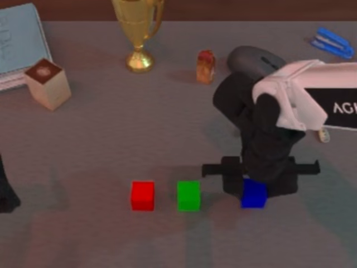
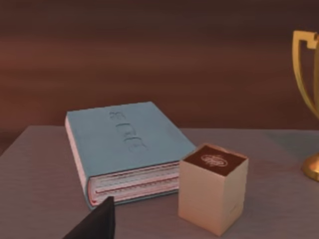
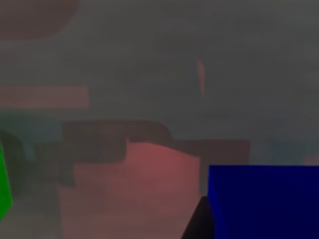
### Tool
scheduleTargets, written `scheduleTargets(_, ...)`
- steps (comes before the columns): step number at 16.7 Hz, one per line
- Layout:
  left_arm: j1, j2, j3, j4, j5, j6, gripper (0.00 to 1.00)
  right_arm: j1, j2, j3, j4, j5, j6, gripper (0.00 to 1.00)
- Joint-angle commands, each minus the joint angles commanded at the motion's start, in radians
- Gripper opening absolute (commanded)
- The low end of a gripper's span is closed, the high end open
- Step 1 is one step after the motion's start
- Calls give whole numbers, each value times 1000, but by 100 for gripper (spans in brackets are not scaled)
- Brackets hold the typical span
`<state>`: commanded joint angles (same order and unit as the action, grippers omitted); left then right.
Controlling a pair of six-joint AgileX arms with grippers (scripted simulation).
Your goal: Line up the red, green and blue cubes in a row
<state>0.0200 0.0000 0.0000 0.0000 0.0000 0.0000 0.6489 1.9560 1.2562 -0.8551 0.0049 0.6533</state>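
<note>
Cubes three, red cube (image 1: 143, 196), green cube (image 1: 188, 196), blue cube (image 1: 254, 194) in right gripper (image 1: 255, 188), left gripper unreadable.

Grey table (image 1: 111, 128) before a brown wall (image 2: 149, 50).

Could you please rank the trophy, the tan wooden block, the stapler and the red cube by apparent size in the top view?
1. Trophy, cut off by the frame
2. Tan wooden block
3. Stapler
4. Red cube, close to the stapler
</note>
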Motion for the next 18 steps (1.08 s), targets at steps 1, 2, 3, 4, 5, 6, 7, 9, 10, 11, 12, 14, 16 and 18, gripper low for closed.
scheduleTargets(1,0,0,0,0,0,0,100,0,0,0,0,0,0,0)
scheduleTargets(2,0,0,0,0,0,0,100,0,0,0,0,0,0,8)
scheduleTargets(3,0,0,0,0,0,0,100,0,0,0,0,0,0,15)
scheduleTargets(4,0,0,0,0,0,0,100,0,0,0,0,0,0,23)
scheduleTargets(5,0,0,0,0,0,0,100,0,0,0,0,0,0,30)
scheduleTargets(6,0,0,0,0,0,0,100,0,0,0,0,0,0,38)
scheduleTargets(7,0,0,0,0,0,0,100,0,0,0,0,0,0,45)
scheduleTargets(9,0,0,0,0,0,0,100,0,0,0,0,0,0,60)
scheduleTargets(10,0,0,0,0,0,0,100,0,0,0,0,0,0,68)
scheduleTargets(11,0,0,0,0,0,0,100,0,0,0,0,0,0,75)
scheduleTargets(12,0,0,0,0,0,0,100,0,0,0,0,0,0,83)
scheduleTargets(14,0,0,0,0,0,0,100,0,0,0,0,0,0,98)
scheduleTargets(16,0,0,0,0,0,0,100,0,0,0,0,0,0,100)
scheduleTargets(18,0,0,0,0,0,0,100,0,0,0,0,0,0,100)
